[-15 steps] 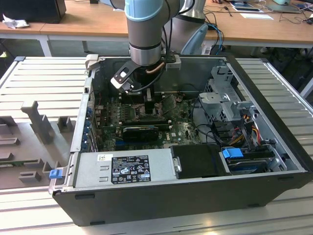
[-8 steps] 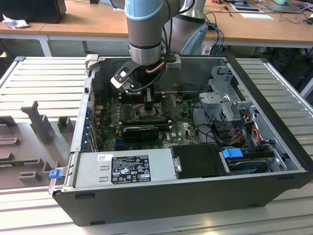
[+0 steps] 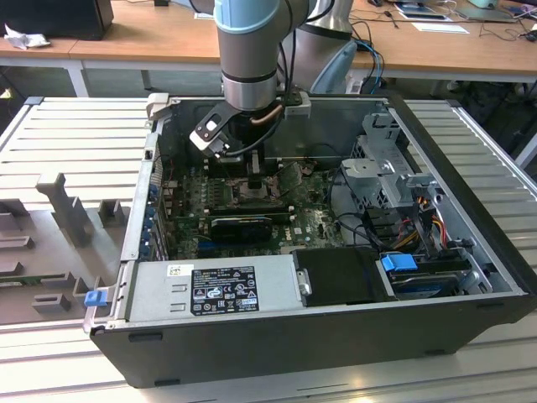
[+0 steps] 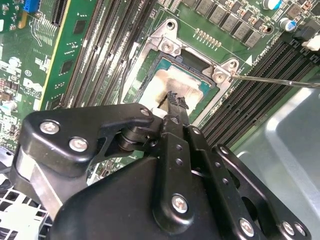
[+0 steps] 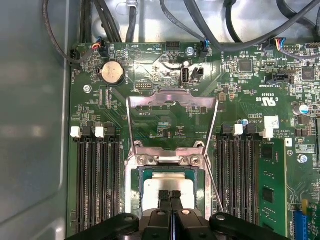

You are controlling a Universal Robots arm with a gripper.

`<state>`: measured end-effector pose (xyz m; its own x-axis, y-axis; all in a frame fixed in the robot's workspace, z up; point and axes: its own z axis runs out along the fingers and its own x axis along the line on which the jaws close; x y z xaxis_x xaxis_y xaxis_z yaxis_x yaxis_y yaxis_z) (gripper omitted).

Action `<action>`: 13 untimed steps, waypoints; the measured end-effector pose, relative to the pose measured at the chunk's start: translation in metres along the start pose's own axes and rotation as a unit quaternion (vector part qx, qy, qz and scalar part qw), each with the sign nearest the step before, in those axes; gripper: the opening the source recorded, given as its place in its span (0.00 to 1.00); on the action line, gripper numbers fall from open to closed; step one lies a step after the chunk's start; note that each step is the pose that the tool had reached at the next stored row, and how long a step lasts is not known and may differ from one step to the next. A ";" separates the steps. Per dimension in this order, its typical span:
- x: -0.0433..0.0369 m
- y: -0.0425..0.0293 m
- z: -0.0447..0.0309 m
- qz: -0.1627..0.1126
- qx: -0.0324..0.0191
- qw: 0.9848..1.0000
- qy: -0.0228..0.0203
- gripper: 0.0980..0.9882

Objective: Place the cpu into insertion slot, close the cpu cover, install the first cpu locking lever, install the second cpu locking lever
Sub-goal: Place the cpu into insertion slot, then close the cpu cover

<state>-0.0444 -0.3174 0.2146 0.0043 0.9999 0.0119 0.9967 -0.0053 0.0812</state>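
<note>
Your pincer hangs with fingers pressed together, gripping nothing, tips just over the cpu seated in the insertion slot. The cpu cover is flipped open. The computer case sits on a ribbed grey counter, with wooden desks behind.

Close on two sides of the insertion slot run memory slots; the open cpu cover stands at one edge.
</note>
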 end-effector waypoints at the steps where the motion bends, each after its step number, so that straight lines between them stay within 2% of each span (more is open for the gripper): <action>1: 0.0000 0.0000 -0.0002 0.000 0.000 1.000 0.000 0.01; 13: 0.0000 0.0003 -0.0040 0.001 0.000 1.000 0.000 0.01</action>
<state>-0.0444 -0.3174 0.2186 0.0055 0.9999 0.0119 0.9967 -0.0065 0.0812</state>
